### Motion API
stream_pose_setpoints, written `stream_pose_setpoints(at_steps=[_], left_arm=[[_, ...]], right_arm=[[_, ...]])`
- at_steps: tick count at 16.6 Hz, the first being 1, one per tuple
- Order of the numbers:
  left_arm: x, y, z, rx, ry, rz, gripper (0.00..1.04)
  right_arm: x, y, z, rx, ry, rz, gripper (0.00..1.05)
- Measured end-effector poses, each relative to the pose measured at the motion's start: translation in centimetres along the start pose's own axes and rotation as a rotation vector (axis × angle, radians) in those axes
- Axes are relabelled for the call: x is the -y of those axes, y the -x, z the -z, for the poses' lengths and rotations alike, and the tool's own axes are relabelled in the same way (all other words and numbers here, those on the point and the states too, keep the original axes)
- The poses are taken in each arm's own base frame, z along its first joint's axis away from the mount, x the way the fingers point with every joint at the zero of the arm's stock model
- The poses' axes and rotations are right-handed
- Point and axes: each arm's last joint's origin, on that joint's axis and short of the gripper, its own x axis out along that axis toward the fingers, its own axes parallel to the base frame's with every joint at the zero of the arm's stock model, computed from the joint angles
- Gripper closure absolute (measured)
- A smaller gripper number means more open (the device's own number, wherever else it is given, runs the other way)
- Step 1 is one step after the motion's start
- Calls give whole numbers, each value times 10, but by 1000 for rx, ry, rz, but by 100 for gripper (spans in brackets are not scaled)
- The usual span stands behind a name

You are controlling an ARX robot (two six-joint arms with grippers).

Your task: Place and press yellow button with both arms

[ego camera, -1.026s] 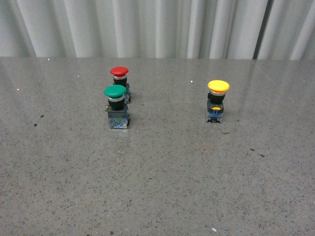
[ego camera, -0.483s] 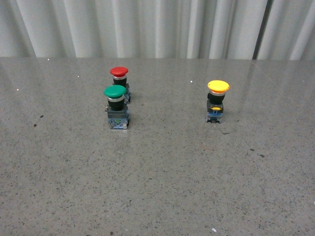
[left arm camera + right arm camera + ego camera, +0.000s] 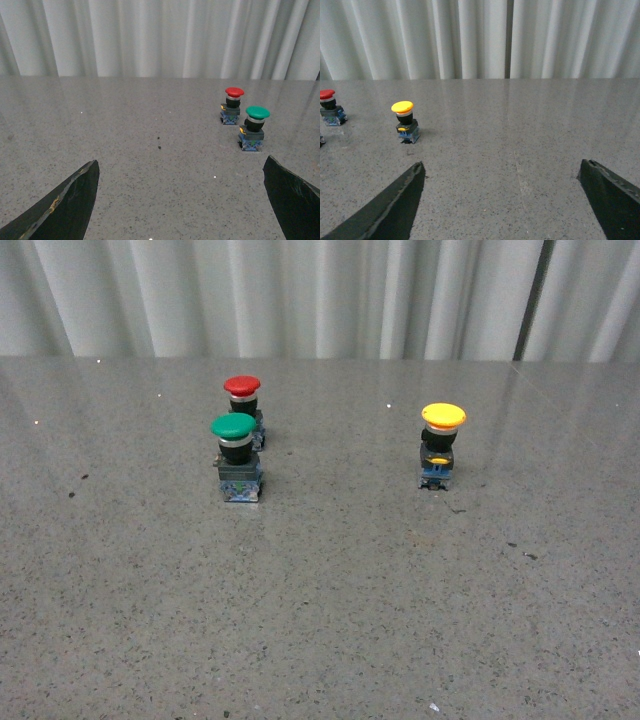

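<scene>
**Yellow button stands free, both grippers spread wide and well back**

The yellow button (image 3: 442,445) stands upright on the grey speckled table (image 3: 320,620), at about 2 o'clock from the middle of the front view. The green button (image 3: 236,456) sits at about 10 o'clock, well apart from it, with the red button (image 3: 243,408) just behind the green one. Nothing touches the yellow button.

By the look of it, this is a small, stiff, light part: a hard plastic mushroom cap over a black collar and a blocky blue-grey base. The cap is probably smooth and rounded, so it would likely slip in a pinch. The flat-sided base looks like the better place to take hold, low down, across 2 opposite faces. Being tall for its narrow foot, it could tip if nudged at cap height. Pressing the cap will likely need the base held steady by 1 arm while the other pushes straight down.

Neither arm shows in the front view. In the left wrist view, the left gripper (image 3: 182,200) has its 2 dark fingers (image 3: 70,200) spread wide, holding nothing, facing the green and red buttons. In the right wrist view, the right gripper (image 3: 502,197) is likewise wide and empty, its fingers (image 3: 395,205) well above the table, with the yellow button ahead and well apart from them.
</scene>
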Motion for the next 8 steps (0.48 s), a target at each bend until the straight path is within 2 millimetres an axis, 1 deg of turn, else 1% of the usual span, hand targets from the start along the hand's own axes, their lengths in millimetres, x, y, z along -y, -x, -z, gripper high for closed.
stream_pose_setpoints(at_steps=[1,2,8], left_arm=[[0,0,0,0,0,0,7],[0,0,0,0,0,0,7],[0,0,0,0,0,0,7]], right_arm=[[0,0,0,0,0,0,4],[0,0,0,0,0,0,7],[0,0,0,0,0,0,6]])
